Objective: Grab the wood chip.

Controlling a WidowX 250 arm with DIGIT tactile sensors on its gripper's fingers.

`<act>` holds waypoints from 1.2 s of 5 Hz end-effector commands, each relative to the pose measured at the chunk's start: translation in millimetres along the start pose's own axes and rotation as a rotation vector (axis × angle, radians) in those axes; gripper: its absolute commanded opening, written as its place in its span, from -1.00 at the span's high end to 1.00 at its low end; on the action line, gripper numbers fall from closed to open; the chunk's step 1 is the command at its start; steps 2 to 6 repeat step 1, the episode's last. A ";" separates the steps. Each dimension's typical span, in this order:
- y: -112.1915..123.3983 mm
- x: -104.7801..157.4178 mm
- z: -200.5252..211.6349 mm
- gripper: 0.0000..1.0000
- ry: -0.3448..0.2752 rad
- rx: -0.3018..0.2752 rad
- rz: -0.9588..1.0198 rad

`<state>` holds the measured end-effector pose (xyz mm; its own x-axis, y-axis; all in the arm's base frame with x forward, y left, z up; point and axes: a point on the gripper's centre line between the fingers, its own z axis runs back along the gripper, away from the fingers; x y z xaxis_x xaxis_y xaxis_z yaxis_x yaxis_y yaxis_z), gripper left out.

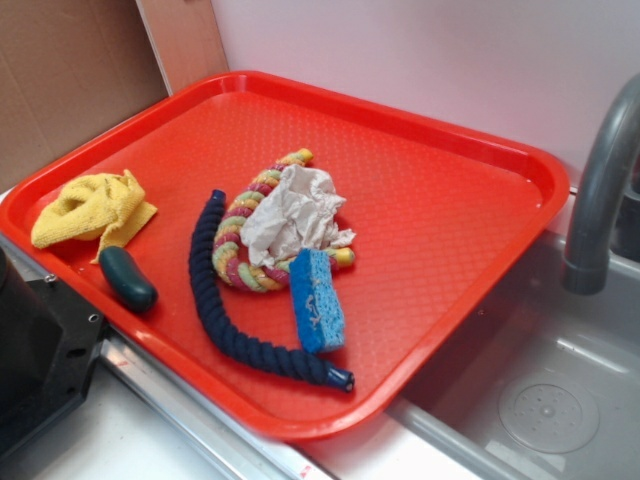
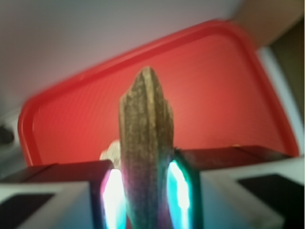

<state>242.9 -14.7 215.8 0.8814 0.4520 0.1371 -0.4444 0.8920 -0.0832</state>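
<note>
Gripping the wood chip [image 2: 145, 152] already: the end effector [image 2: 145, 195] is clamped on it, pads [image 2: 177, 193] pressed to both flat sides, the chip standing upright between them, ragged tip up, above the red tray [image 2: 57, 129]. The exterior view shows no chip on the tray, only the crumpled paper [image 1: 292, 217], blue sponge [image 1: 317, 300], ropes, yellow cloth and a dark green rounded object. Judgement: keep the squeeze steady and lift straight; rough bark should resist slipping.
</note>
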 end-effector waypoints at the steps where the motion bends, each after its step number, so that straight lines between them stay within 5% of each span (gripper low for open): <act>1: 14.6 0.4 14.6 1.00 -0.042 0.054 0.023; 6: 14.6 0.4 14.6 1.00 -0.042 0.054 0.023</act>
